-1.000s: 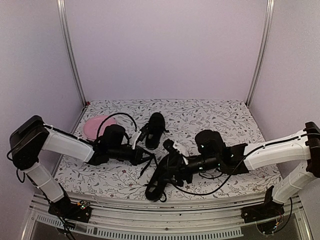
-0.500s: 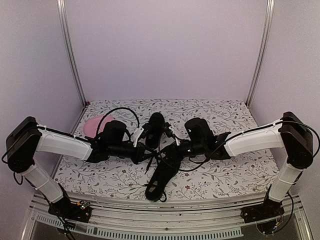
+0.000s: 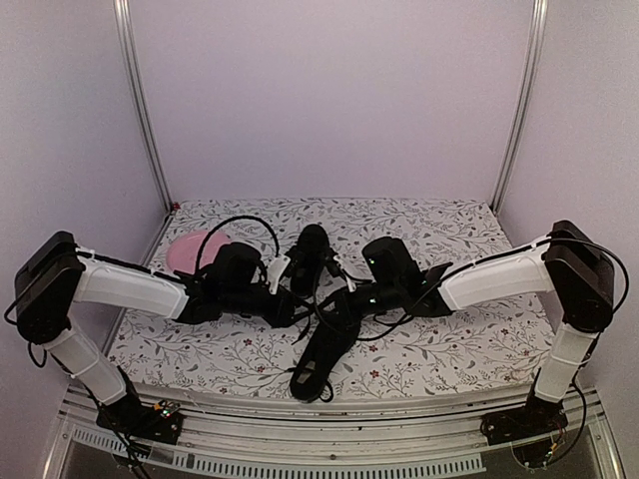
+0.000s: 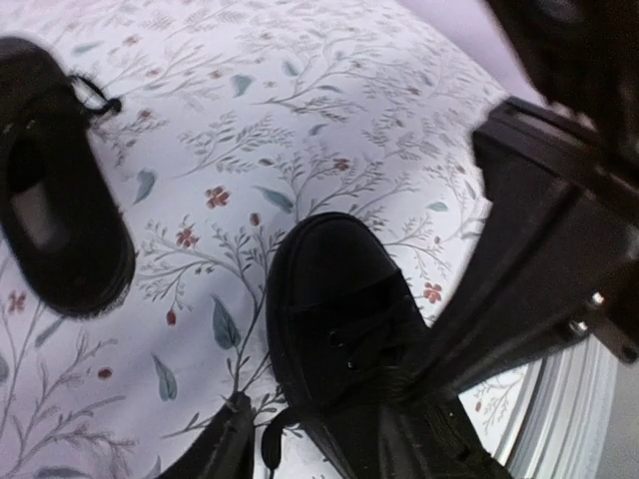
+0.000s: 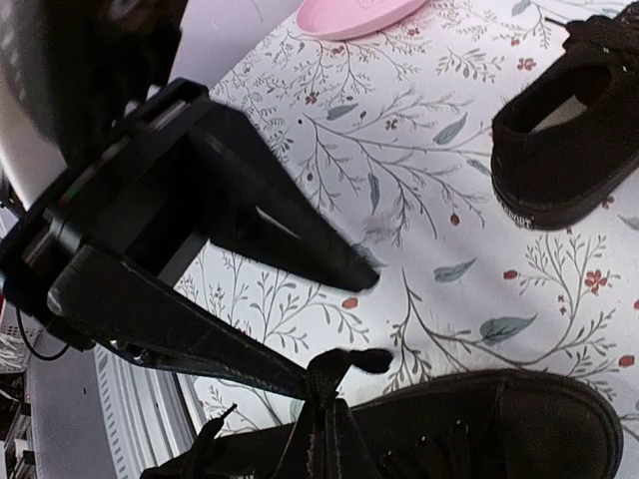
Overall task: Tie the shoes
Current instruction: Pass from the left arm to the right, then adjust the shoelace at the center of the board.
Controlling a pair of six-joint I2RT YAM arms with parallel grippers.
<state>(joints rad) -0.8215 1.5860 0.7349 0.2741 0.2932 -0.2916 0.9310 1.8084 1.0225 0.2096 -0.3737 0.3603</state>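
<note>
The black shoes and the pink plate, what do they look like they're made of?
The near shoe and far shoe look like matte black fabric, probably canvas: dull, no shine, visible stitching. The lace looks like thin woven cord. The pink plate is smooth and even in colour with a soft sheen, probably plastic, though glazed ceramic can't be ruled out.

No lettering, label, brand or number can be read anywhere except the small white lettering on the far shoe's heel (all three views)
</note>
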